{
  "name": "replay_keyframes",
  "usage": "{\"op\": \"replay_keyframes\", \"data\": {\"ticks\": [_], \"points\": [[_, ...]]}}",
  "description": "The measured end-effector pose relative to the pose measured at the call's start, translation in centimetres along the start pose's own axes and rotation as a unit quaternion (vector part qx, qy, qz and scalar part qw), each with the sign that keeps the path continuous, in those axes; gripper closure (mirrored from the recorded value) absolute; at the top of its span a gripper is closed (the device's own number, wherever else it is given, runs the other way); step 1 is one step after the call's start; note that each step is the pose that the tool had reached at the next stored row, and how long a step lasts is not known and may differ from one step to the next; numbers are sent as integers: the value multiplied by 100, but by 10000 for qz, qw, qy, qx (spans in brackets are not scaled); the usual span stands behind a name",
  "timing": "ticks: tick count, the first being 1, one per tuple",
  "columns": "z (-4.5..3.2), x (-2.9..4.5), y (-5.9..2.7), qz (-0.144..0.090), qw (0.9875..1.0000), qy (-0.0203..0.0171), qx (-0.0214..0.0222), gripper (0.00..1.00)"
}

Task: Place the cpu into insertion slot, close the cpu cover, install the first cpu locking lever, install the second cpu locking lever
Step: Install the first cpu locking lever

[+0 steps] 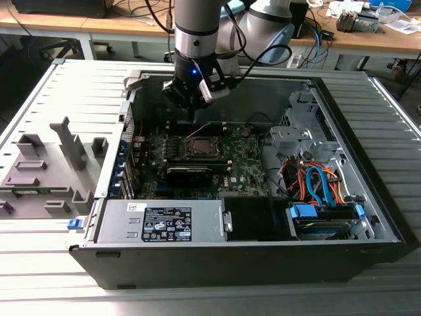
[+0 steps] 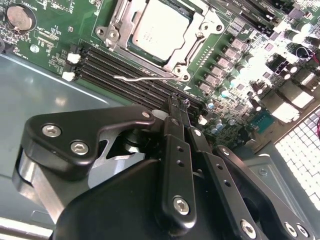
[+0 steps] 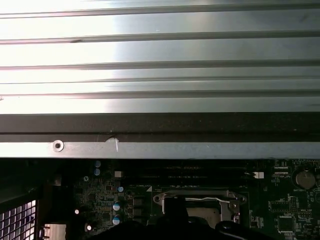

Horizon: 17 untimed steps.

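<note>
The cpu [image 2: 160,27] lies flat in the insertion slot [image 1: 200,146] on the green motherboard, pale metal face up. Around the chip, the silvery cpu cover [image 2: 116,26] lies down on the socket. One thin wire locking lever [image 2: 145,76] sticks out loose along the socket's edge; in the exterior view it rises as a fine wire [image 1: 197,129]. My gripper [image 2: 179,102] hangs just above the memory slots beside that lever, black fingers [image 2: 172,150] pressed together with nothing between them. In the exterior view the gripper [image 1: 191,113] is behind the socket, inside the open case.
Black memory slots lie just in front of the socket. The power supply [image 1: 164,220] fills the near left corner, with a drive cage [image 1: 299,141] and coloured cables [image 1: 316,184] on the exterior view's right. A grey fixture [image 1: 46,171] sits on the ribbed table outside the case.
</note>
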<state>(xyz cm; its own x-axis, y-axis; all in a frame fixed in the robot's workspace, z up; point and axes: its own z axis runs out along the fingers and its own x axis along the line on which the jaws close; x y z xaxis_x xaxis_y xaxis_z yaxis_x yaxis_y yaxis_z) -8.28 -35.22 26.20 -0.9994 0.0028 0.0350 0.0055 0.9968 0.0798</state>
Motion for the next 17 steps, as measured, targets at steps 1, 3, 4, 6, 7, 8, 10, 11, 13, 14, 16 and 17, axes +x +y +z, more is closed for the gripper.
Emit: {"op": "replay_keyframes", "data": {"ticks": [1,3,4,6,7,8,10,11,13,14,16,17], "points": [[0,-8,0,0,10000,0,0,89],[-1,-18,0,0,10000,0,0,89],[0,-23,0,0,10000,0,0,89],[-1,-33,0,0,10000,1,0,89],[-1,-37,0,0,10000,1,0,89],[-1,-41,0,0,10000,1,0,89],[-2,-51,0,0,10000,1,0,89],[-2,-55,0,0,10000,1,0,89],[-2,-66,0,0,10000,2,0,89],[-2,-73,0,0,10000,2,0,89],[-2,-85,0,0,10000,3,0,89],[-2,-89,0,0,10000,3,0,89]]}}
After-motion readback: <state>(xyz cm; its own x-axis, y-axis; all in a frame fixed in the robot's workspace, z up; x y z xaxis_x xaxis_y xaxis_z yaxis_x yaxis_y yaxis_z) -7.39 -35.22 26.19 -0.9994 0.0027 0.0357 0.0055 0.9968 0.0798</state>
